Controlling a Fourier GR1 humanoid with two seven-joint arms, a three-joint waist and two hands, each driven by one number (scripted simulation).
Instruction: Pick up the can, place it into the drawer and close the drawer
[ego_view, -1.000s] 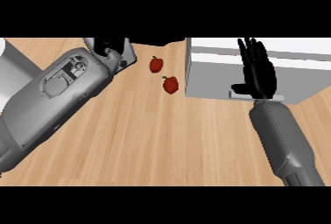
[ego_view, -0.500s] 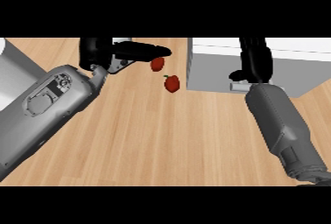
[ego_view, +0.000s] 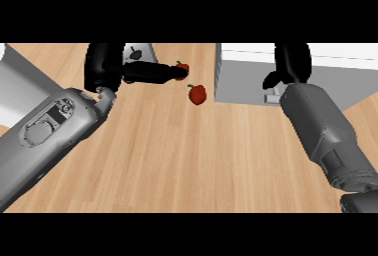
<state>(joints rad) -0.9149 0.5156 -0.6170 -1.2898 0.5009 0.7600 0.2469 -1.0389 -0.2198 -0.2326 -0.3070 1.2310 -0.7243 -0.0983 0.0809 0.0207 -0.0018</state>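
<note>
Can (ego_view: 139, 51) sits upper left, just behind my left hand (ego_view: 111, 67), whose fingers now reach nearer me than before, gripping nothing. My open right hand (ego_view: 291, 62) stays over the drawer (ego_view: 244, 80).

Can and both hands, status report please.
Left hand up at a grey can, grasp unclear. Right hand over white drawer. Two red peppers between.

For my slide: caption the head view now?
Left hand near two red items; right hand over the white drawer unit.
</note>
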